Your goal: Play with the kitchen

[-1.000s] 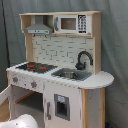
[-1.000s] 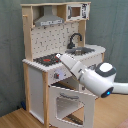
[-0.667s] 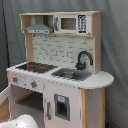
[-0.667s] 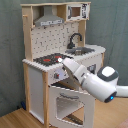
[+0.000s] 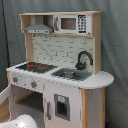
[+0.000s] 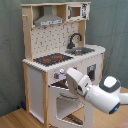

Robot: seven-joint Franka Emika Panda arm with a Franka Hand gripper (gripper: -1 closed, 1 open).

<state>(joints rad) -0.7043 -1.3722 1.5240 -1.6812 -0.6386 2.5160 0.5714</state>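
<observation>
- Standing upright against a grey-green curtain (image 5: 115, 45), the kitchen (image 5: 60, 75) fills most of both exterior views; it rests on a wooden floor (image 6: 15, 117) in the second exterior view.
- Hob (image 6: 52, 59) with red rings sits on the counter, at the second exterior view's left of the sink (image 6: 82, 50); the black faucet (image 6: 75, 39) rises behind the sink.
- Grey hood (image 5: 39, 30) hangs above the hob; the microwave cabinet (image 5: 72, 23) sits beside it, on the first exterior view's right.
- Lower door under the hob is swung open in the second exterior view, showing a hollow compartment (image 6: 67, 105).
- White arm (image 6: 102, 95) reaches in from the second exterior view's right; its front end (image 6: 75, 80) is at the control panel just below the hob edge.
- Jaw state: open, the fingers are at the panel.
- In the first exterior view only a white rounded part (image 5: 20, 121) shows at the bottom edge.
</observation>
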